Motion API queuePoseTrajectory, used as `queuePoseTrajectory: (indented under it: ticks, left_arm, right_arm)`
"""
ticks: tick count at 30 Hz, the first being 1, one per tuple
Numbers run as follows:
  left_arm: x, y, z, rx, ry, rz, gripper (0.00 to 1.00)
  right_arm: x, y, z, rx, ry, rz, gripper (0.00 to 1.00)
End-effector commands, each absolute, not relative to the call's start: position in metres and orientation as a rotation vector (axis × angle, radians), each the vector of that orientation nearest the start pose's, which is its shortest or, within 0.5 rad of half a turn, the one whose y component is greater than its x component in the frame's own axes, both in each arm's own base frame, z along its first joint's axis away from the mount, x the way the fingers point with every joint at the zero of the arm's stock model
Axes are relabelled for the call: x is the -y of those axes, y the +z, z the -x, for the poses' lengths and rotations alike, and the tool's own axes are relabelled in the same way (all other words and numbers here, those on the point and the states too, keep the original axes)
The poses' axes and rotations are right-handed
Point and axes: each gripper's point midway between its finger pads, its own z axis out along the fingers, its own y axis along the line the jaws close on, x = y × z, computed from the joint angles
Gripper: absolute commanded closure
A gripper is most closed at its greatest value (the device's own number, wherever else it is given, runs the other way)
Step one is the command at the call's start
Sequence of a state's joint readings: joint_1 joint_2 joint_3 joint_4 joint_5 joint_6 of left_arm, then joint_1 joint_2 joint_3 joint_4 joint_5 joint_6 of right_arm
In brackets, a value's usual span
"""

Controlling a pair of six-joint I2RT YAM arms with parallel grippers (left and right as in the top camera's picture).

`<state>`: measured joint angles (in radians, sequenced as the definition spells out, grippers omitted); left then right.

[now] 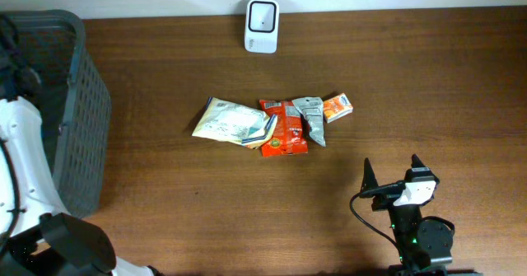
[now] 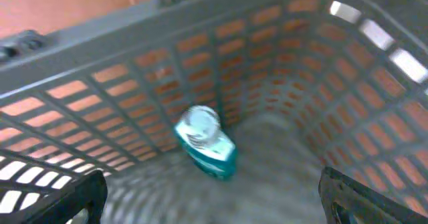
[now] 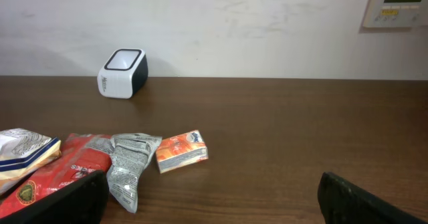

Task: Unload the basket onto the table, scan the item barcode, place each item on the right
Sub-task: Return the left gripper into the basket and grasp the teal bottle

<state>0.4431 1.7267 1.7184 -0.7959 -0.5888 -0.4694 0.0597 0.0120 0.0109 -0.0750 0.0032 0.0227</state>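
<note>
**Left arm moving, right arm idle, nothing in hand.** The right end effector [image 1: 392, 169] hovers low over the bench [image 1: 461, 78], its two fingers spread fully wide and holding nothing. Ahead of it and to its left, four packaged goods lie in a loose huddle. The orange box [image 3: 182, 152] is nearest, then a silver packet [image 3: 130, 165], a red snack bag [image 3: 63, 174] and, farthest left, a pale snack bag [image 3: 23, 154]. The packet and bags overlap. Farther ahead of the same end effector, beyond the pile and close to the wall, stands the white scanner [image 3: 124, 72], well apart from every item.

The left end effector [image 2: 212, 184], just as wide open and just as empty, moves above the grey basket [image 2: 267, 57]. Directly beneath it a teal bottle [image 2: 207, 147] lies on the basket floor; the view is blurred, and whether its code has been read cannot be told.

For the goods on the bench, the job looks barely begun: none is lifted, none is at the scanner. Choosing an item, grasping it and presenting its barcode all appear to remain.
</note>
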Motion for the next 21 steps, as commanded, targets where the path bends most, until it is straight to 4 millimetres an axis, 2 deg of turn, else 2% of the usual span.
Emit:
queuePoseTrajectory:
  ticks: [1, 4, 7, 9, 12, 14, 17, 21]
  left_arm:
    - [-0.301, 0.279, -0.363, -1.891, 0.679, 1.312, 0.01]
    - [-0.312, 0.257, -0.362, -1.936, 0.668, 1.344, 0.00]
    - [-0.318, 0.231, -0.370, -1.991, 0.686, 1.348, 0.00]
    - [-0.324, 0.220, -0.380, -2.053, 0.720, 1.264, 0.02]
    - [-0.328, 0.214, -0.391, -2.100, 0.739, 1.176, 0.01]
    - [-0.329, 0.212, -0.398, -2.100, 0.645, 1.164, 0.01]
    - [-0.329, 0.209, -0.414, -2.161, 0.452, 1.015, 0.03]
    - [-0.347, 0.209, -0.400, -2.144, 0.465, 1.057, 0.05]
  right_arm:
    - [-0.014, 0.154, -0.246, -1.655, 0.057, 0.026, 0.01]
    - [-0.014, 0.154, -0.246, -1.655, 0.057, 0.026, 0.01]
    - [-0.014, 0.154, -0.246, -1.656, 0.057, 0.026, 0.01]
    - [-0.014, 0.154, -0.246, -1.655, 0.057, 0.026, 0.01]
    - [-0.014, 0.154, -0.246, -1.655, 0.057, 0.026, 0.01]
    - [-0.014, 0.154, -0.246, -1.655, 0.057, 0.026, 0.01]
    - [-0.014, 0.154, -0.246, -1.655, 0.057, 0.026, 0.01]
    - [-0.014, 0.154, -0.246, -1.655, 0.057, 0.026, 0.01]
